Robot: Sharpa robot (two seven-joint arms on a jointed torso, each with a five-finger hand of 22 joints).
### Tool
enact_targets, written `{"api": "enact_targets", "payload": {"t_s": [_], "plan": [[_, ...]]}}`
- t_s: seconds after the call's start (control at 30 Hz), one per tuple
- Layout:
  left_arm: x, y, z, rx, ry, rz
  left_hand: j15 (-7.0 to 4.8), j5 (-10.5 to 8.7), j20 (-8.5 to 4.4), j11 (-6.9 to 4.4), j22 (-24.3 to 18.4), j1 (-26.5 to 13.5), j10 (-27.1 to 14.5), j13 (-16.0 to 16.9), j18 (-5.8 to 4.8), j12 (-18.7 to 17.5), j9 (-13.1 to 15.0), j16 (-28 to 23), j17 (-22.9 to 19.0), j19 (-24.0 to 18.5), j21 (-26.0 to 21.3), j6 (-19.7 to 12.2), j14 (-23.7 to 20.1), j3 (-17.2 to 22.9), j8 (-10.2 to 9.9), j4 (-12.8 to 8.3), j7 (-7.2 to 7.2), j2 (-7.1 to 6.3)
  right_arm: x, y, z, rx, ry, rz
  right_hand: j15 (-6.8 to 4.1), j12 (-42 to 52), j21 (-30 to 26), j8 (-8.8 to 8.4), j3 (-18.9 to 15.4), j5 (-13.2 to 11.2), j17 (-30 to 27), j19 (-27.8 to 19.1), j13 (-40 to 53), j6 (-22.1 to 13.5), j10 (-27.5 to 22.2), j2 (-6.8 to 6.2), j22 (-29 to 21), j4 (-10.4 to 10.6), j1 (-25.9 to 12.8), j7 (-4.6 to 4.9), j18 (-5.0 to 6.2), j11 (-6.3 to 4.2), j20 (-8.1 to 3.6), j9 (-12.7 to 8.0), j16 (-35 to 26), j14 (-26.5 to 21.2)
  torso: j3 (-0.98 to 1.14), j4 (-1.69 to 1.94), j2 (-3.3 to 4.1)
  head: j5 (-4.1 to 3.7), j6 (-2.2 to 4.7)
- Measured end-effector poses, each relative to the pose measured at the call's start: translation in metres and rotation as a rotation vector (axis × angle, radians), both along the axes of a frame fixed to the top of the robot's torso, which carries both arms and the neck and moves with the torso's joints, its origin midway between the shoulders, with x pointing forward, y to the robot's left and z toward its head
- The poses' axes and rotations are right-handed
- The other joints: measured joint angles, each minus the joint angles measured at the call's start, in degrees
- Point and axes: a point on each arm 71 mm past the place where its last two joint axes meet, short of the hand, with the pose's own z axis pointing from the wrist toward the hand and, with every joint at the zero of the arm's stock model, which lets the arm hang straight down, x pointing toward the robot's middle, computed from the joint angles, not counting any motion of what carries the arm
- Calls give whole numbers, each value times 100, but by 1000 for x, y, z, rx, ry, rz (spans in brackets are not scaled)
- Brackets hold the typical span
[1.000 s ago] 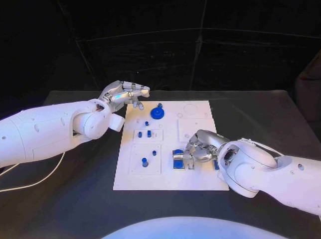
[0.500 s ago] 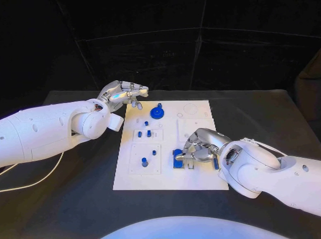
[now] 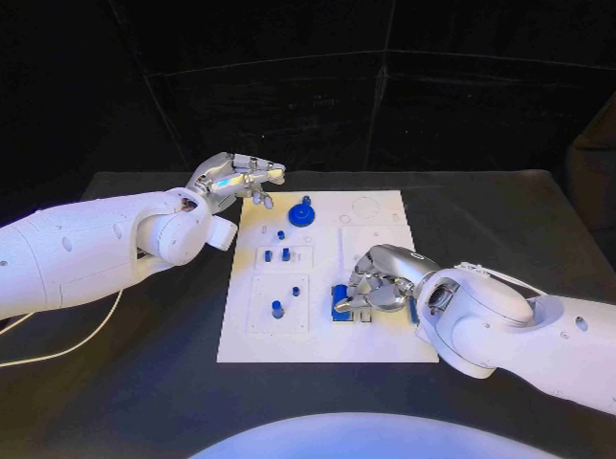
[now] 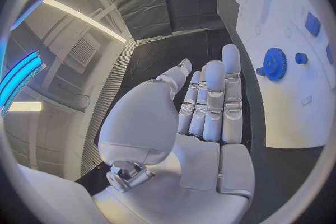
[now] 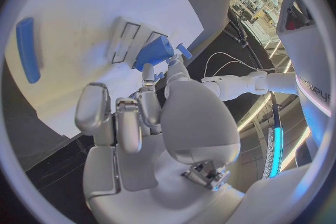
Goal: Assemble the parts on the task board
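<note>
The white task board lies in the middle of the black table. My right hand hovers over its near right part, thumb and fingertips above a blue block that stands by a slotted socket; the right wrist view shows the blue block beyond the fingertips. My left hand hovers beyond the board's far left corner, fingers straight and together, thumb apart, holding nothing. A blue gear stands on the board near it, seen as the gear in the left wrist view.
Small blue pegs and another peg stand in the board's left sockets. A long blue bar lies flat on the board beside my right hand. A white cable runs over the table's left side.
My right hand has shifted slightly left over the blue block. The left hand has barely moved.
</note>
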Motion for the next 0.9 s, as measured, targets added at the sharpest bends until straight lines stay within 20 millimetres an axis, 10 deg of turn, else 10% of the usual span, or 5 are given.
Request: {"api": "enact_targets", "payload": {"t_s": [0.7, 0.9], "plan": [[0, 3, 0, 1, 1, 4, 0, 0, 0, 0, 1, 0, 0, 0, 0, 0, 0, 0, 1, 0, 0, 0, 0, 0, 0, 0, 0, 0, 0, -7, -3, -90, -5, 26, -40, 87, 0, 112, -50, -15, -1, 42, 20, 49, 40, 187, 33, -232, 276, -47, 0, -40, -42, 105, 0, 2, 3, -9, -7, 8, -34], [0, 3, 0, 2, 1, 5, 0, 0, 0, 0, 1, 0, 0, 0, 0, 0, 0, 0, 1, 0, 0, 0, 0, 0, 0, 0, 0, 0, -2, -18, 0, -65, -11, 13, -40, 54, 0, -51, -216, 112, -1, 28, 21, -260, 41, 215, -39, -129, 133, 81, 0, -35, -28, 66, 0, 2, 3, -10, -8, -7, -22]]}}
